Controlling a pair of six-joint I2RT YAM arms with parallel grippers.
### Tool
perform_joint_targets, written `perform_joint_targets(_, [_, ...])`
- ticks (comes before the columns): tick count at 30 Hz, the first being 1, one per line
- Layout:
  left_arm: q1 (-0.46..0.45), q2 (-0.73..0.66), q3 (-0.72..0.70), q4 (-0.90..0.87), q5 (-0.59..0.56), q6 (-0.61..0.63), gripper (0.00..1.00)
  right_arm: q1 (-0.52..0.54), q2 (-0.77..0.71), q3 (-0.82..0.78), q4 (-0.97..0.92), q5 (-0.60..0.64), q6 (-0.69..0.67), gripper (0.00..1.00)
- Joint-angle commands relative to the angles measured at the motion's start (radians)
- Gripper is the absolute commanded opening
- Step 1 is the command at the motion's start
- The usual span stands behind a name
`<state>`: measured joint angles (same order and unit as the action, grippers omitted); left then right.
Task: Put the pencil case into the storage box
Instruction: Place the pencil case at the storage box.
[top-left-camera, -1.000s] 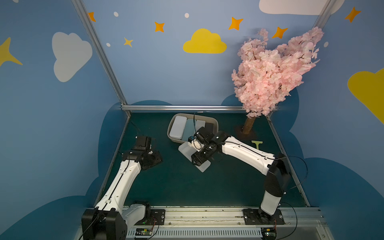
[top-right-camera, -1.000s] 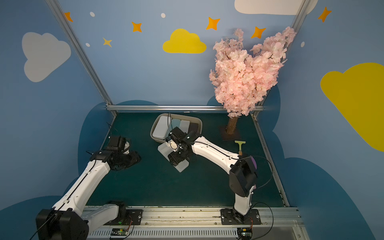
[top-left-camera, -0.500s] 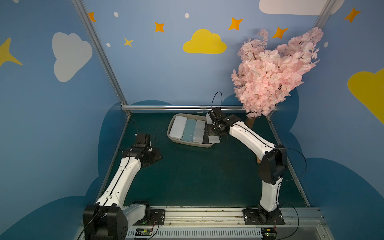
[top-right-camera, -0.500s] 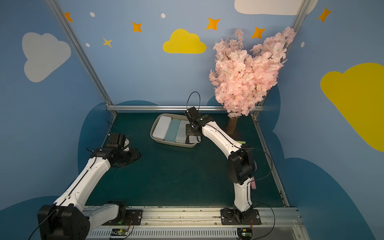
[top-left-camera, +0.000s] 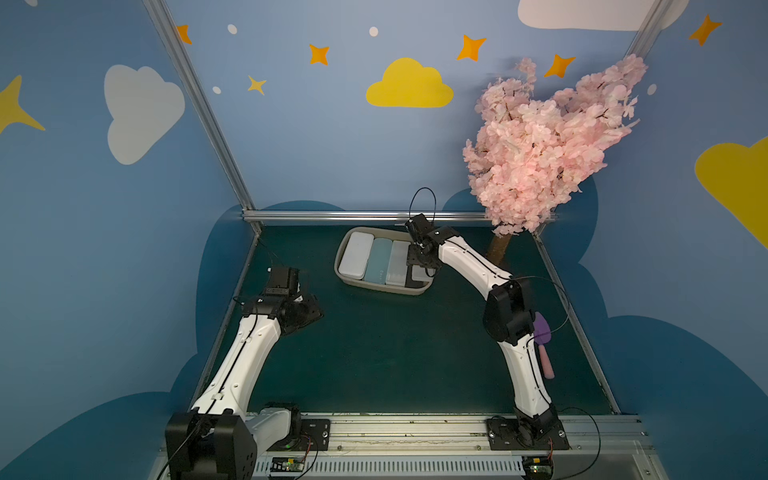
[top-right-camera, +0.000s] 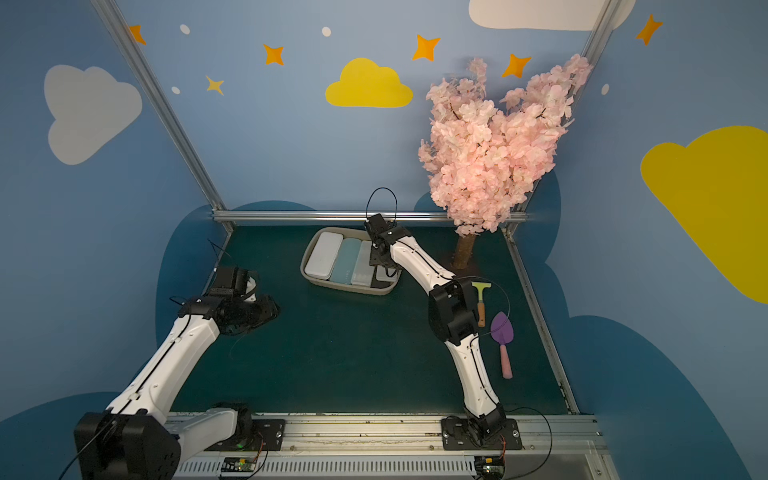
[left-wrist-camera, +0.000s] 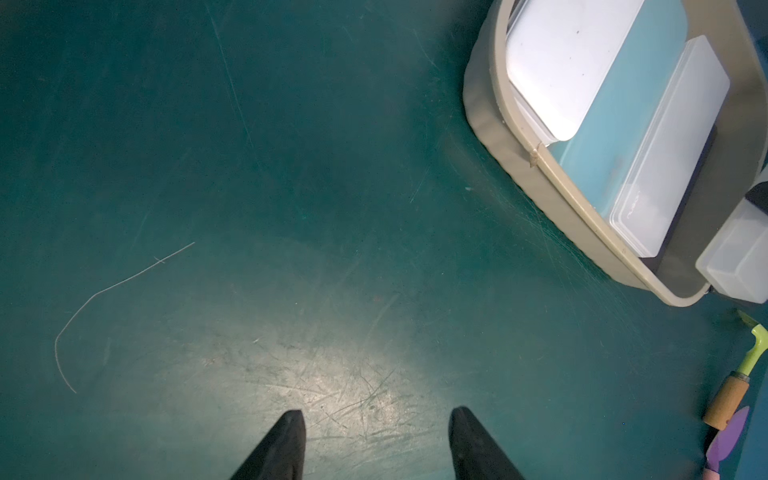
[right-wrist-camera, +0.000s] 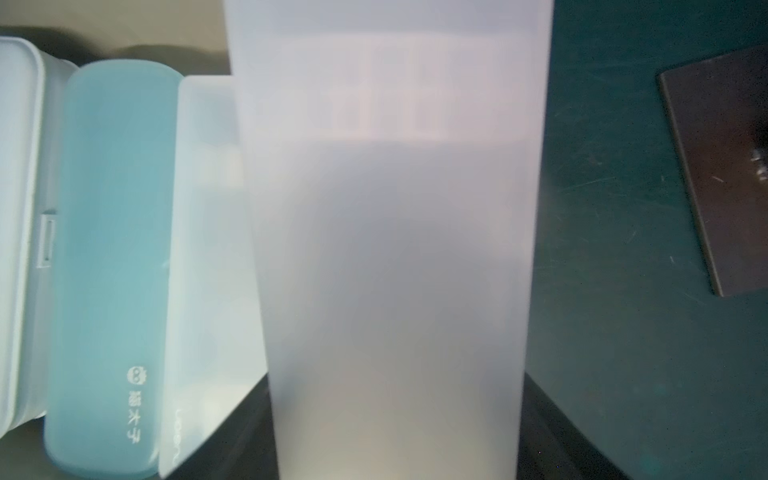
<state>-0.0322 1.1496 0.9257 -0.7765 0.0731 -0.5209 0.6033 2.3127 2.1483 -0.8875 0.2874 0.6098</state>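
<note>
The right end effector (top-left-camera: 420, 261) has carried the frosted pencil case (right-wrist-camera: 395, 249), still clenched, over the storage box (top-left-camera: 382, 288), upper centre; the left end effector (left-wrist-camera: 376, 412) gapes empty.

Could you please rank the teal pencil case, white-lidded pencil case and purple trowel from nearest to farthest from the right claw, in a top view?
1. Teal plastic pencil case, midway in the beige storage box, by the right claw.
2. White-lidded pencil case, at the box's end toward the left arm.
3. Purple, pink-handled trowel, on the mat by the right arm.
</note>
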Motion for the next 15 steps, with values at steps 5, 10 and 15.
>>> perform_joint_targets(5, [0.011,-0.018,0.016,-0.007,-0.005,0.003,0.59,-0.004,0.064,0.042,-0.042,0.002,0.028,0.35])
perform_joint_targets(10, [0.012,-0.017,0.019,-0.01,-0.005,0.004,0.59,-0.016,0.091,0.048,-0.033,-0.009,0.066,0.35])
perform_joint_targets(15, [0.014,-0.012,0.027,-0.013,-0.007,0.009,0.59,-0.027,0.116,0.071,-0.004,-0.044,0.092,0.35])
